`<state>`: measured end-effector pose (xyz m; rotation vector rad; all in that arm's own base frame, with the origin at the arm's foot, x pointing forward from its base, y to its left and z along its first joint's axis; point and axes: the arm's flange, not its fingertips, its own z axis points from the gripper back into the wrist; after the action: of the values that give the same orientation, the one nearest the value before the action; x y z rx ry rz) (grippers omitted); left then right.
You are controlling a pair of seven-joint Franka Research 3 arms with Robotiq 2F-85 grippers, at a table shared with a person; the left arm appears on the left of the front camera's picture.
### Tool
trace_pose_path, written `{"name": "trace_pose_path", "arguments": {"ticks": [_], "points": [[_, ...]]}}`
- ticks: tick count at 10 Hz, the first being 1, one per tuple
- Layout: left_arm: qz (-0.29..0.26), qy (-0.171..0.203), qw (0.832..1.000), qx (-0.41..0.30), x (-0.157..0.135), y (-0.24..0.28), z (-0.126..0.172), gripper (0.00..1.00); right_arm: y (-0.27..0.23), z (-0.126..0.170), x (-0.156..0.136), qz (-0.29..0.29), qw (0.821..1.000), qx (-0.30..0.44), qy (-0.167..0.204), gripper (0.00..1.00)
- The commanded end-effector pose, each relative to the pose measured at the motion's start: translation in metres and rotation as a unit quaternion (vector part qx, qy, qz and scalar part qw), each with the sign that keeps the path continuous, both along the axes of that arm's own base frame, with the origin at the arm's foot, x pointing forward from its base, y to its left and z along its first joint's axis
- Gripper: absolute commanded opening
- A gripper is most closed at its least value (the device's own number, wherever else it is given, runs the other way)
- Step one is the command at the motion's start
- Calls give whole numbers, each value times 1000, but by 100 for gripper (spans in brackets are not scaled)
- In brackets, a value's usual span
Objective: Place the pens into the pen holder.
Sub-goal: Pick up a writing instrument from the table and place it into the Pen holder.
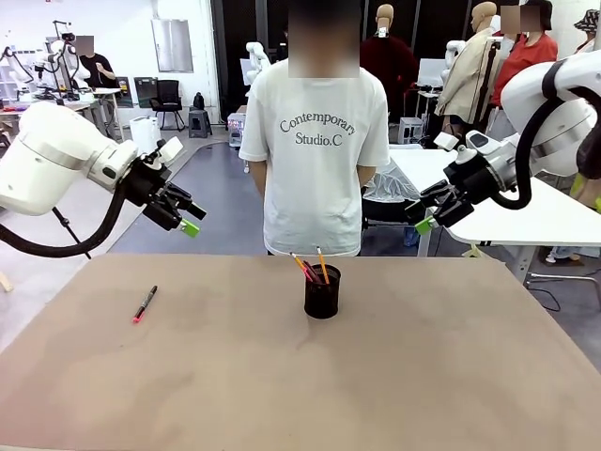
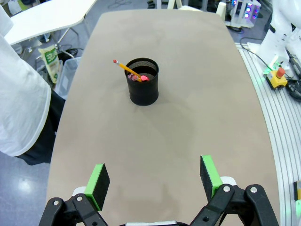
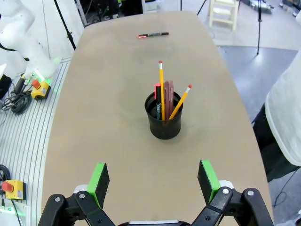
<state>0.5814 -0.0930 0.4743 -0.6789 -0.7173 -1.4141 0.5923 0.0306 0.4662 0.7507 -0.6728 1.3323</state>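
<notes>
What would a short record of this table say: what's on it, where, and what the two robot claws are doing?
surface: brown table, person in white T-shirt standing at far side
holder: small black metal-mesh cylindrical pen holder, upright, mid-table
in holder: two orange-yellow pencils, two reddish-brown pens, a pink-red pen
left out: black marker with one pink-red end, flat on table toward robot's left
left gripper: open, empty, above table
right gripper: open, empty, above table

Colours noted on table and tools.
The table (image 1: 451, 376) is recorded as plain tan; the pen holder (image 1: 322, 293) is black mesh; the pencils (image 3: 162, 89) are orange-yellow, tipped pink-red; the marker (image 1: 145, 304) is black with one pink-red end; the finger pads (image 2: 99, 181) are green.
</notes>
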Motion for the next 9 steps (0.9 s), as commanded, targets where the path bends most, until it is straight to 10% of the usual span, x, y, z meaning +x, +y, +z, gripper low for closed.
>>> {"name": "trace_pose_path", "arguments": {"ticks": [1,3,5,9], "points": [[3,-1,1000,-4,0,0,1,100,1,1,-1,0,1000,-1,-1,100],[0,0,1000,0,0,0,0,100,1,1,-1,0,1000,-1,-1,100],[84,78,968,225,0,14,14,100,1,1,-1,0,1000,-1,-1,100],[192,177,890,374,-11,28,4,100,1,1,-1,0,1000,-1,-1,100]]}}
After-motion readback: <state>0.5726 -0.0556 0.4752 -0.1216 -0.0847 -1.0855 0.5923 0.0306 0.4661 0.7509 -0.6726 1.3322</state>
